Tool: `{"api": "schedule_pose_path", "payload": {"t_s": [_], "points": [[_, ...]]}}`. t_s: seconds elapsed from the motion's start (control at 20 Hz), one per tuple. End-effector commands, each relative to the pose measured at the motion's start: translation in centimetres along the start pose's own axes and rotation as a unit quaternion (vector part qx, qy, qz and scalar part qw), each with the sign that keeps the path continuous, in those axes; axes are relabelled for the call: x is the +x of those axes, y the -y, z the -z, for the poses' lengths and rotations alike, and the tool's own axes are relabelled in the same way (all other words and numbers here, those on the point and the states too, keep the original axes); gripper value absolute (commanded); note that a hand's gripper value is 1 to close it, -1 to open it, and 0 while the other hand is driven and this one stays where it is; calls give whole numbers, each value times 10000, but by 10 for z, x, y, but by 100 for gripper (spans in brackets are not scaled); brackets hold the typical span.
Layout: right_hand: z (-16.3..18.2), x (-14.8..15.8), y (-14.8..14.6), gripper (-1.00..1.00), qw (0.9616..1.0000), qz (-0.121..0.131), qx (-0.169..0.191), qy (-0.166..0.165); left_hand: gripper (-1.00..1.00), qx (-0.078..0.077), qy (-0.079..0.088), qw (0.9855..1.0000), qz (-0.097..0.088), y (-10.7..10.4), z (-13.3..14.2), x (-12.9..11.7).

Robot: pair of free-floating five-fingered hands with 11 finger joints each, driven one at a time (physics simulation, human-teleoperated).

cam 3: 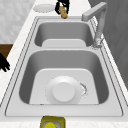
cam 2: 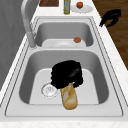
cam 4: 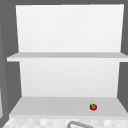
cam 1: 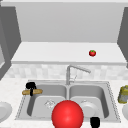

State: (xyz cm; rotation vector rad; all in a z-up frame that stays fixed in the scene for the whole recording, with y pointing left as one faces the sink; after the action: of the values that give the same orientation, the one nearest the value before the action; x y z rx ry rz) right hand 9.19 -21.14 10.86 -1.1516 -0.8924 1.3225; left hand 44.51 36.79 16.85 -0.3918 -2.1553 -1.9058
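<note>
At far left of the front view, a plate (cam 1: 3, 111) pokes in at the lower edge on the counter. Just right of it, mid-left of frame, the left hand (cam 1: 31, 86) hangs over the left rim of the sink (cam 1: 65, 117), fingers wrapped round a baguette (cam 1: 37, 91) that lies level w/ ends pointing left & right. Left side view puts this pair at center: hand (cam 2: 67, 76) on top, bread (cam 2: 69, 97) sticking out toward the bottom edge, above the near basin, beside the drain (cam 2: 48, 90). Right side view has them at top center, hand (cam 3: 62, 3) gripping loaf (cam 3: 62, 12), next to the plate (cam 3: 43, 7).

Center of front view: faucet (cam 1: 72, 71) w/ spout angled right; below it a big red ball (cam 1: 67, 115) at bottom center, over the sink's front edge. Right basin holds a white dish (cam 1: 87, 108). Upper right, a tomato (cam 1: 92, 53) sits on the shelf (cam 1: 50, 53); upper view shows it lower right (cam 4: 93, 107).

Bottom right of front view: right hand (cam 1: 95, 122), near the front counter edge; can't tell its finger state. Far right, a yellow-green jar (cam 1: 123, 94).
</note>
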Motion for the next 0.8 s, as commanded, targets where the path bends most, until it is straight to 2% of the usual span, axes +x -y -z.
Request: {"api": "schedule_pose_path", "payload": {"t_s": [0.0,0.2,0.75], "points": [[0,0,0,0,10000,0,0,0,100,-3,-3,10000,-18,-16,-24,14],[0,0,0,0,10000,0,0,0,100,4,-18,10000,-34,-23,-51,25],[0,0,0,0,10000,0,0,0,100,1,-64,10000,-20,-27,-126,68]]}}
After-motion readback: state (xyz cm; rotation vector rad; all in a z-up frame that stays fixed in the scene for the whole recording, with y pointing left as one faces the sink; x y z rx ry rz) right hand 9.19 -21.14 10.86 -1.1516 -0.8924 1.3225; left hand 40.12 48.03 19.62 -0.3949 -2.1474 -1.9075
